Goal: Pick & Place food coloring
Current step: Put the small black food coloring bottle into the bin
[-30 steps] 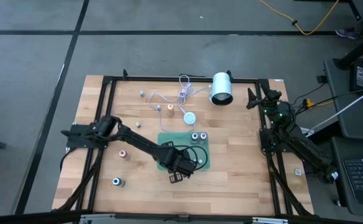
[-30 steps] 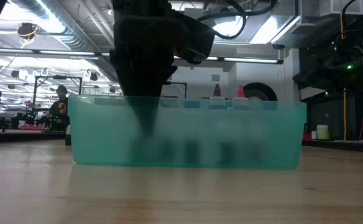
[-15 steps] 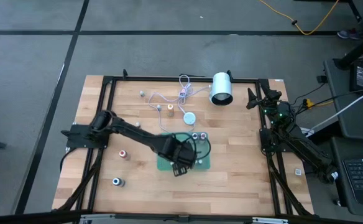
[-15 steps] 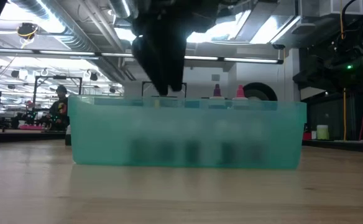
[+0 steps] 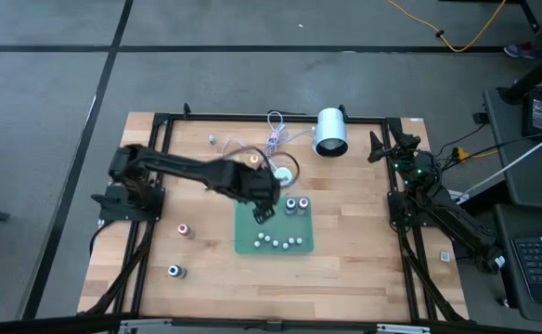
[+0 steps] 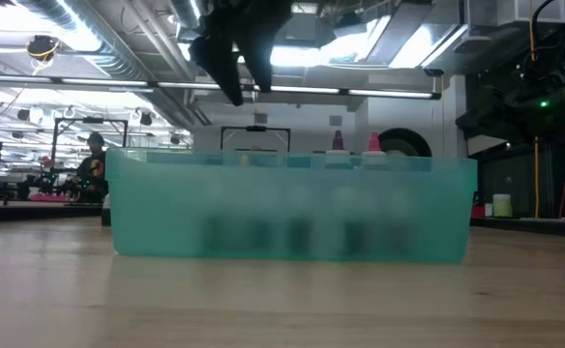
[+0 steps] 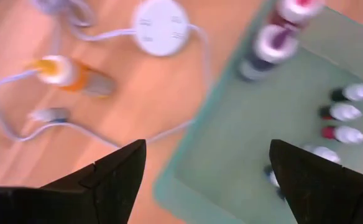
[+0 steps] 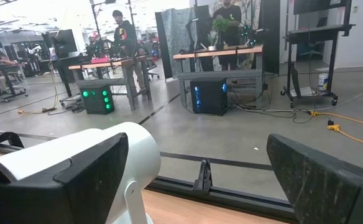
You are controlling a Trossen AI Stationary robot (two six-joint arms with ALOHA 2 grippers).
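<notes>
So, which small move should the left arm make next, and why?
Probably swing the left tool toward the orange-topped bottle beside the white disc. The tool is open and empty above the green tray, where a row of small bottles already stands.

We see bare green tray [image 5: 248, 243] floor mid-tray, several small bottles [image 5: 275, 240] lining the front, 2 bottles [image 5: 296, 205] blocking the back corner

Even, bright overhead light; ceiling strip lights [image 6: 379, 39] glare above the green tray [image 6: 292, 208], whose contents blur. The left wrist view is motion-smeared.
</notes>
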